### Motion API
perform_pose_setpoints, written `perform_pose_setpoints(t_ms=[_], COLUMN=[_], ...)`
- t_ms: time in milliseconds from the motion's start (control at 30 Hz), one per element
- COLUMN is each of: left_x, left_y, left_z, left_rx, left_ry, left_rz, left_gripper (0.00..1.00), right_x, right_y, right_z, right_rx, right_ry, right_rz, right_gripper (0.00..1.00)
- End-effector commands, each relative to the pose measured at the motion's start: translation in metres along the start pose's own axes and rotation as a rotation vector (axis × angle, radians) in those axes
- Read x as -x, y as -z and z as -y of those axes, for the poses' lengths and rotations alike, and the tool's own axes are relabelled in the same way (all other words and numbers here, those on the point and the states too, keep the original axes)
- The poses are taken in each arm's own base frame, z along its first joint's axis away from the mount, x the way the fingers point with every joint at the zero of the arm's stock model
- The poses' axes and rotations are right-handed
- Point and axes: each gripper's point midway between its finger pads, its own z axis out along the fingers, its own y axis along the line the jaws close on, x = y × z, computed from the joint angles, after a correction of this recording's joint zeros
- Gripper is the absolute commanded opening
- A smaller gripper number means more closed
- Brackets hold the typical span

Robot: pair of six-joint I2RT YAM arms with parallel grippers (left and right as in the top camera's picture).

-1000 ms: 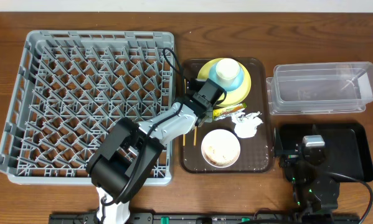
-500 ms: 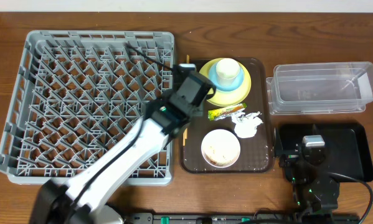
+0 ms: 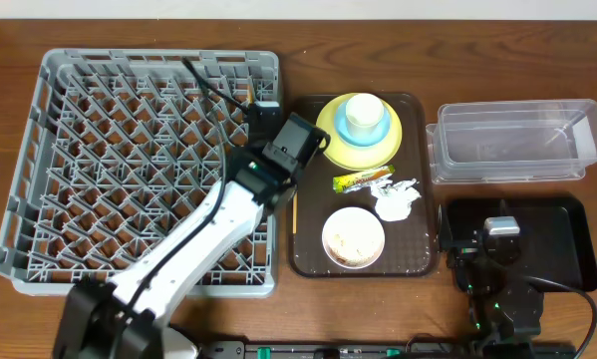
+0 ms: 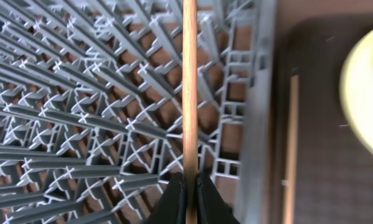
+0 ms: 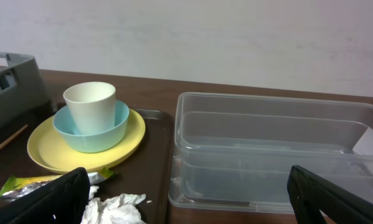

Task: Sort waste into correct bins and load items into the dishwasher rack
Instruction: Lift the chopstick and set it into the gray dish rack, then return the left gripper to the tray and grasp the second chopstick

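The left gripper is clamped tight on one chopstick above the rack; the right gripper gapes wide, empty.

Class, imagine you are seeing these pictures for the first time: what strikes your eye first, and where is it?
The big grey rack fills the left of the overhead view. Over its right edge the left gripper pinches a chopstick. Beside it a brown tray holds a yellow plate, a white bowl and a wrapper.
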Motion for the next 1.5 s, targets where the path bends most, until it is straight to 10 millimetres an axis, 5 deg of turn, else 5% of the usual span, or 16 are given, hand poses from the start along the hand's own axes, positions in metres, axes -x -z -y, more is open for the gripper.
perform_pose_setpoints(t_ms=[0,133,400,800,933,1200,1467], left_x=[-0.001,-0.006,-0.013,-0.013,-0.013,-0.013,-0.01], left_y=[-0.016,-0.029,-0.034,-0.038,-0.038,-0.037,-0.013], left_z=[-0.01,-0.007,0.031,0.028,0.028,0.029,0.054], left_rx=[0.064,0.065,-0.131,-0.125,-0.125,-0.129,-0.322], left_ry=[-0.016,-0.012,-0.145,-0.13,-0.13,-0.122,-0.09], left_rz=[-0.013,-0.037,-0.085,-0.092,-0.092,-0.094,-0.121], left_gripper=[0.06,0.06,0.06,0.07,0.22,0.26,0.26], right_x=[-0.001,-0.001,-0.001,-0.001,-0.001,-0.001,-0.001], right_y=[0.0,0.0,0.0,0.0,0.0,0.0,0.0], right_z=[-0.001,-0.001,-0.001,-0.001,-0.001,-0.001,-0.001], right_rx=[0.003,0.003,0.003,0.003,0.003,0.003,0.003], right_ry=[0.008,0.008,0.008,0.008,0.008,0.008,0.009], right_rz=[-0.002,-0.002,-0.002,-0.002,-0.002,-0.002,-0.002], right_gripper=[0.99,0.99,0.99,0.99,0.99,0.99,0.99])
